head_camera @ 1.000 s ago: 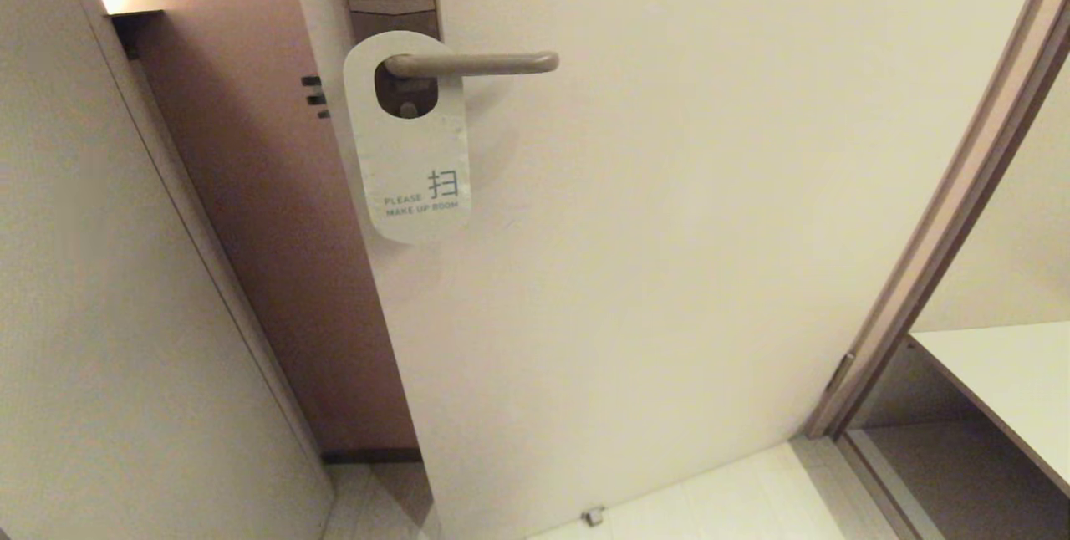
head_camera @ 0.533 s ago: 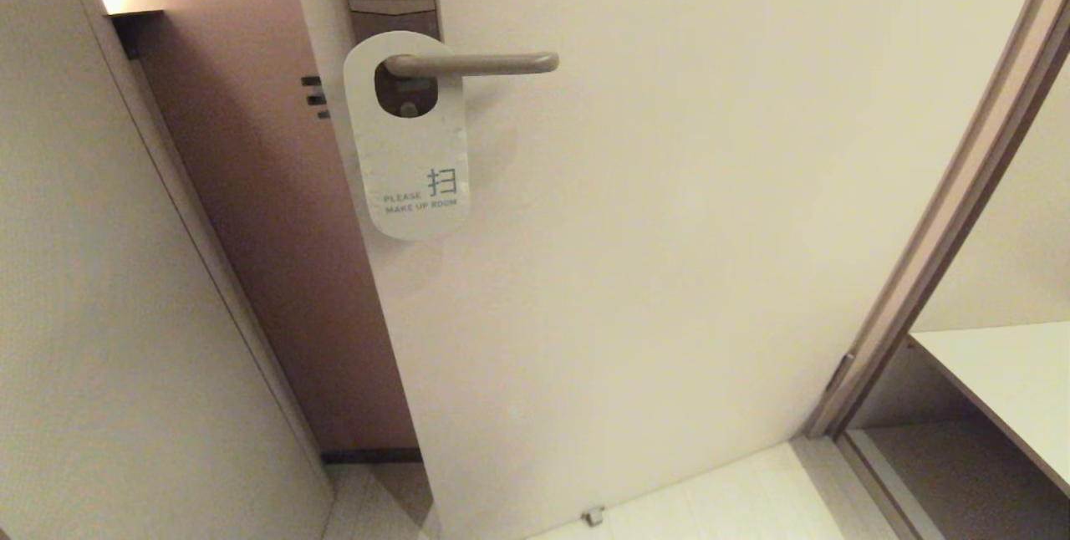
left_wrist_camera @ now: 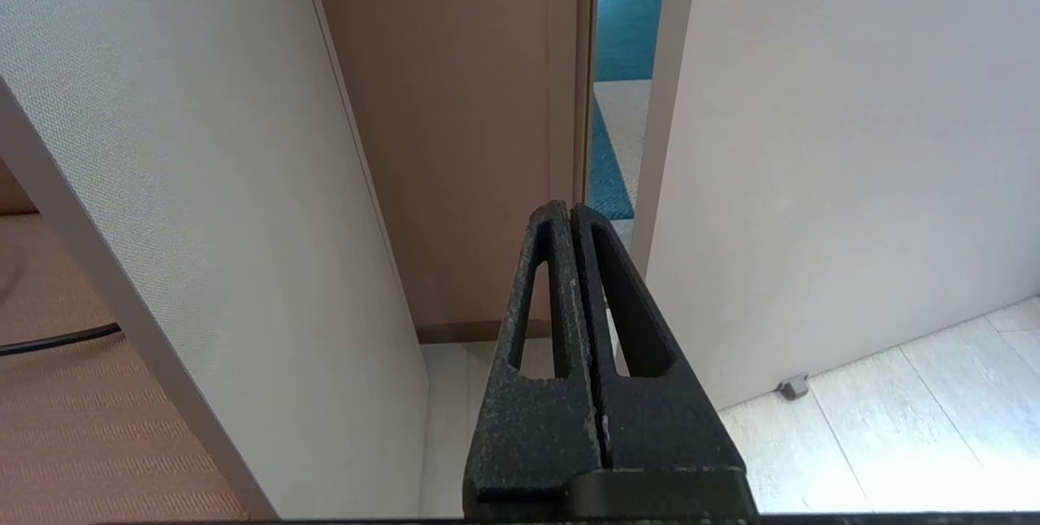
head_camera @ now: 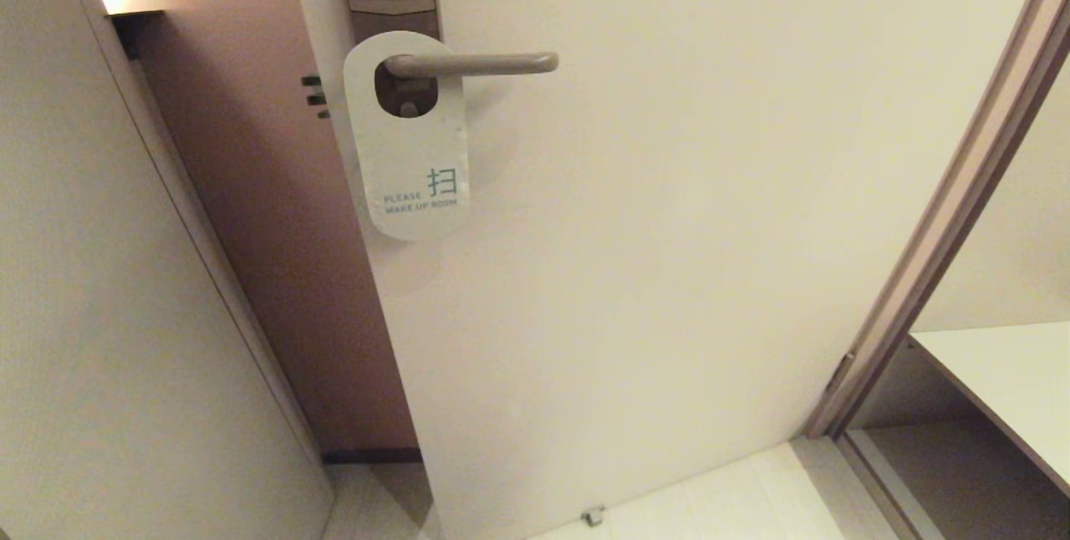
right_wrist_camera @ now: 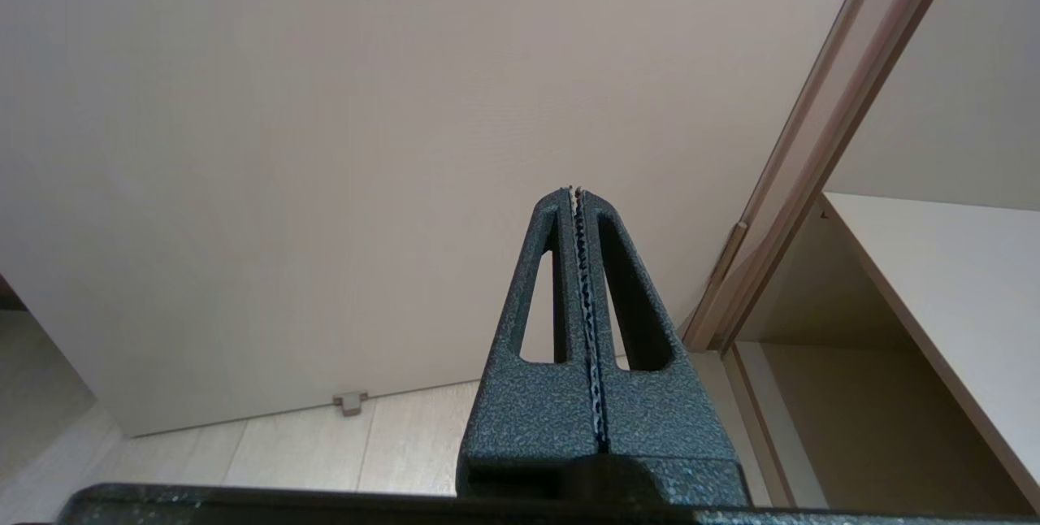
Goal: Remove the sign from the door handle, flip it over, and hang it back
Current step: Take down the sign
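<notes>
- Now the sign (head_camera: 407, 155) hangs white side out on the door handle (head_camera: 471, 63), at eleven o'clock on the door (head_camera: 685, 214).
- Left gripper (left_wrist_camera: 571, 212) and right gripper (right_wrist_camera: 575, 193): fingers pressed together, empty, low.

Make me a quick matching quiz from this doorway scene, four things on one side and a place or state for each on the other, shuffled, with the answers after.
Things:
1. sign
2. door handle
3. left claw
4. doorstop

Places or states:
A. low on the floor at the foot of the door
B. hanging, white "PLEASE MAKE UP ROOM" side facing out
C. shut, holding nothing
D. horizontal lever passing through the oval hole

Pairs: 1-B, 2-D, 3-C, 4-A
</notes>
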Controlling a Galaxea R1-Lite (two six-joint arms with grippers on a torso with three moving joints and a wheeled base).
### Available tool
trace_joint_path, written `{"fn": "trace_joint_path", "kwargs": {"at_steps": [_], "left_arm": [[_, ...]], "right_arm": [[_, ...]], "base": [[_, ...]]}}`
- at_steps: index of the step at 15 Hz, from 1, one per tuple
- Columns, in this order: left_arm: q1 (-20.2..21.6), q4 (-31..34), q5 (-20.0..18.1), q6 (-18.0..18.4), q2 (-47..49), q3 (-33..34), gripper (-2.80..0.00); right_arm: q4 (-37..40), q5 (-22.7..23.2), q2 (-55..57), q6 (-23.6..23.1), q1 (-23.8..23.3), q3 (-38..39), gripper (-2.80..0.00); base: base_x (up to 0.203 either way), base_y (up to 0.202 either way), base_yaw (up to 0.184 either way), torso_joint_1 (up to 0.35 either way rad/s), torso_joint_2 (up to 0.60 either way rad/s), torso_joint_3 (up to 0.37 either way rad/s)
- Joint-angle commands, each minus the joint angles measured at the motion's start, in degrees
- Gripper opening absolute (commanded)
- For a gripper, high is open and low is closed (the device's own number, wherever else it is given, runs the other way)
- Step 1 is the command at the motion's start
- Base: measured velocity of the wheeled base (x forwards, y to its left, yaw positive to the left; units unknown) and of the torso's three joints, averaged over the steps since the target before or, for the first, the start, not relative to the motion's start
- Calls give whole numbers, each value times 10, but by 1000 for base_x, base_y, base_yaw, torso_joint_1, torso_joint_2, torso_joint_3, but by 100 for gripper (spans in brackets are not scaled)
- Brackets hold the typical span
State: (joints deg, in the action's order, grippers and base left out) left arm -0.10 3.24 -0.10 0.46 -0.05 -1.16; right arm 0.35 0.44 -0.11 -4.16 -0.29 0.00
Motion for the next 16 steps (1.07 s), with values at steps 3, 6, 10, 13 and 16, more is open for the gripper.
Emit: {"fn": "trace_joint_path", "kwargs": {"at_steps": [3, 6, 10, 13, 16], "left_arm": [[0, 0, 0, 0, 0, -1, -280], [0, 0, 0, 2, 0, -1, -280], [0, 0, -3, 4, 0, 0, -280], [0, -1, -1, 3, 0, 0, -280], [0, -1, 0, 3, 0, 0, -280]], "right_arm": [[0, 0, 1, -1, -1, 0, -280], [0, 0, 1, -1, 0, 0, -280], [0, 0, 1, -1, 0, 0, -280], [0, 0, 1, -1, 0, 0, -280], [0, 0, 1, -1, -1, 0, -280]], "base": [[0, 0, 0, 0, 0, 0], [0, 0, 0, 0, 0, 0], [0, 0, 0, 0, 0, 0], [0, 0, 0, 0, 0, 0], [0, 0, 0, 0, 0, 0]]}}
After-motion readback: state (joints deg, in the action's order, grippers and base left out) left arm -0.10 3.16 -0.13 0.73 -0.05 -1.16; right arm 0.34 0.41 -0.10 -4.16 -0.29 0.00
